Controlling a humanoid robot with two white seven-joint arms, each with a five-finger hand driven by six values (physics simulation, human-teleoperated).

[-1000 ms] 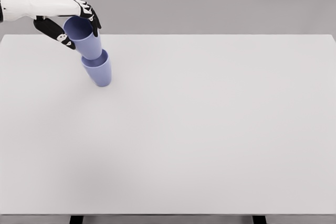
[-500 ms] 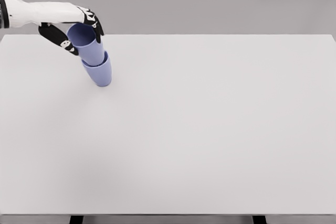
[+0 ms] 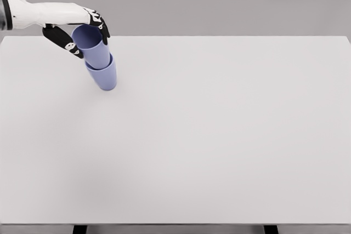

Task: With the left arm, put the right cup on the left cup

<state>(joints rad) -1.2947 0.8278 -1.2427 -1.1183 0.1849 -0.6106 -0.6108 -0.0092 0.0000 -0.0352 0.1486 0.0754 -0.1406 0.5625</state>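
Change since 0.5 s ago: almost none; the left hand (image 3: pixel 77 30) has shifted very slightly, and the upper cup (image 3: pixel 94 47) it holds sits at the same depth in the lower cup (image 3: pixel 104 76). Against 1 s ago, the upper cup has sunk deeper into the lower one.

Landmark: lower cup.

Item 1. Table (image 3: pixel 219 146): white, flat top, filling most of the head view. The broad stretch nearer the camera than the lower cup, and everything to that cup's right, is bare surface. 2 dark legs show under the near edge.

Item 2. Lower cup: blue-violet, standing on the table at the far left, close to the far edge. It appears to lean, its mouth tipped up and to the left. Only its lower body shows below the cup nested in it.

Item 3. Upper cup: same blue-violet, its base seated inside the lower cup's mouth, its open rim above and left of the lower cup, leaning the same way.

Item 4. Left hand: white with black fingers (image 3: pixel 100 23), entering from the left edge, above and left of the lower cup. The fingers are closed around the upper cup near its rim, thumb on the left side, the rest over the right side.
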